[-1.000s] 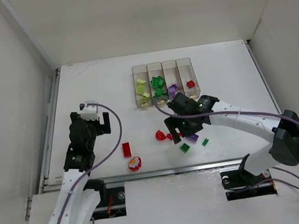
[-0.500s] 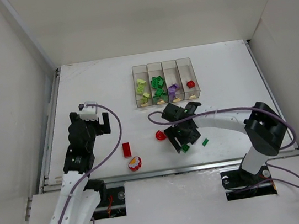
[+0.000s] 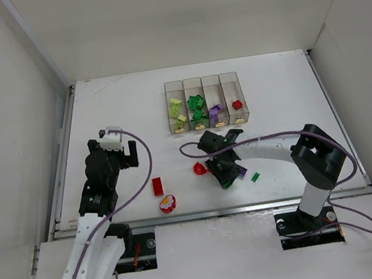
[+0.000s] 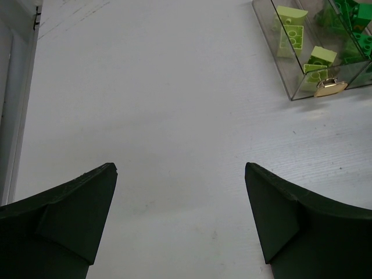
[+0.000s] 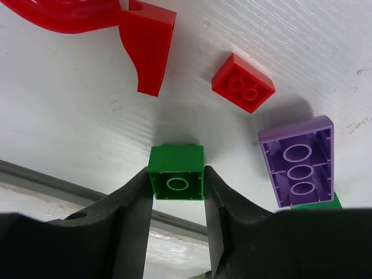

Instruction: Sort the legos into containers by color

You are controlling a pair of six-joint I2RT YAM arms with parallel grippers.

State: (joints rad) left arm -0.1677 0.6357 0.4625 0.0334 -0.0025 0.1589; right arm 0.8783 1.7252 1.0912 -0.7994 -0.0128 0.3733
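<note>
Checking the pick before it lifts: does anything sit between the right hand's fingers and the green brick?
Nothing visible: the right hand has its fingers directly against the green brick; the purple brick and small red brick lie apart.

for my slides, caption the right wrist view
Right gripper closed on a green brick, a red brick and a purple brick lying nearby.
</note>
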